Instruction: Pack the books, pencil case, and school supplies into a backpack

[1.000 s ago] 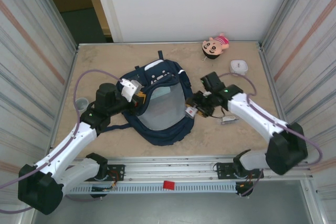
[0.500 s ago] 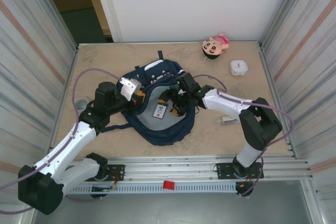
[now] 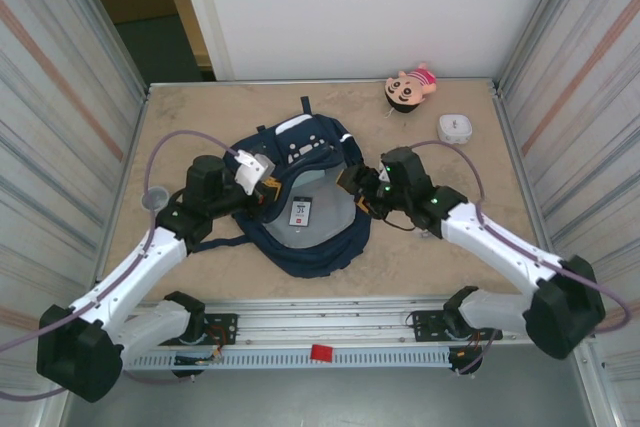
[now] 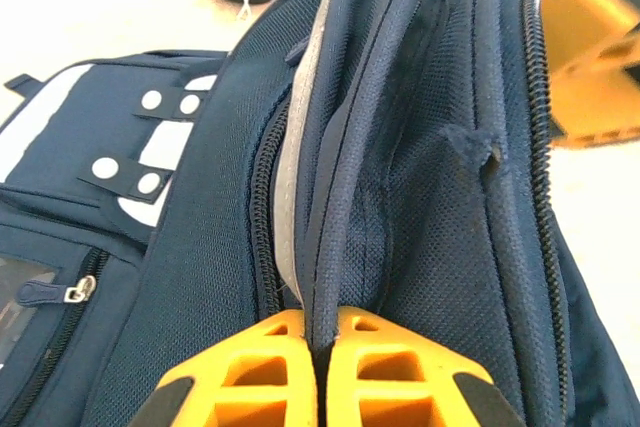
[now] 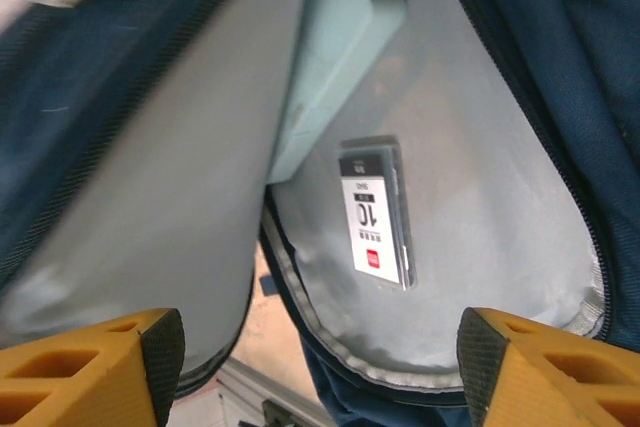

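The navy backpack [image 3: 300, 247] lies open in the middle of the table, its grey lining [image 5: 480, 177] facing up. My left gripper [image 3: 262, 190] is shut on the left rim of the backpack [image 4: 420, 197], with the fabric edge pinched between the orange fingers [image 4: 250, 367]. Inside on the lining lies the black-and-white packet [image 3: 301, 211], also [image 5: 375, 212]. Beside it, part of the mint pencil case [image 5: 335, 57] is tucked under a fold. My right gripper [image 3: 355, 187] hangs open over the right rim, nothing between its fingers [image 5: 130, 357]. The book is hidden.
A pink plush doll [image 3: 408, 87] lies at the back right, and a white rounded box [image 3: 454, 128] sits near the right wall. A small grey round object [image 3: 153, 197] rests at the left edge. Corrugated metal walls close both sides.
My right gripper carried the packet over the backpack, let it go onto the lining, and drew back to the right rim. The left gripper kept its hold on the rim.
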Controlling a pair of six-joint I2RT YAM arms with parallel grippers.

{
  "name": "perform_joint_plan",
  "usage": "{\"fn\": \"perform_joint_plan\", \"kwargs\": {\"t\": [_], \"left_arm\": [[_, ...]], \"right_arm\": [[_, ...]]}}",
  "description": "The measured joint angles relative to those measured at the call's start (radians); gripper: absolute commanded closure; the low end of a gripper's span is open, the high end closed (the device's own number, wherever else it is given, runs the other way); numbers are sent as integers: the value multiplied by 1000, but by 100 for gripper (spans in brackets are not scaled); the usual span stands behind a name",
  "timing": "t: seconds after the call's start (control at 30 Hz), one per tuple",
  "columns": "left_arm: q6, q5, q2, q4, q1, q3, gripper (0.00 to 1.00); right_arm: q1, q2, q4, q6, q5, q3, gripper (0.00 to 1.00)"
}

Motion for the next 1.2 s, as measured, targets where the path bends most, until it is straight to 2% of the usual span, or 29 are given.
{"fn": "perform_joint_plan", "kwargs": {"t": [0.1, 0.33, 0.6, 0.8, 0.87, 0.97, 1.07, 1.1, 1.2], "left_arm": [[31, 29, 24, 14, -16, -13, 100], [85, 30, 180, 27, -125, -5, 100], [108, 10, 299, 42, -165, 52, 100], [90, -14, 337, 89, -183, 78, 100], [76, -14, 340, 105, -187, 85, 100], [60, -23, 342, 117, -200, 100, 100], [50, -39, 342, 115, -217, 106, 100], [47, -42, 342, 115, -220, 106, 97], [43, -56, 334, 117, -223, 106, 77]], "right_arm": [[0, -60, 29, -19, 19, -39, 27], [13, -62, 109, -22, 16, -89, 25], [26, -1, 229, 39, 13, -100, 31], [24, 95, 268, 87, 2, -100, 31], [23, 121, 287, 97, -9, -100, 38], [16, 153, 319, 111, -26, -100, 67], [2, 165, 347, 110, -51, -98, 82], [-4, 164, 351, 105, -62, -96, 86], [-25, 152, 345, 78, -95, -92, 92]]}}
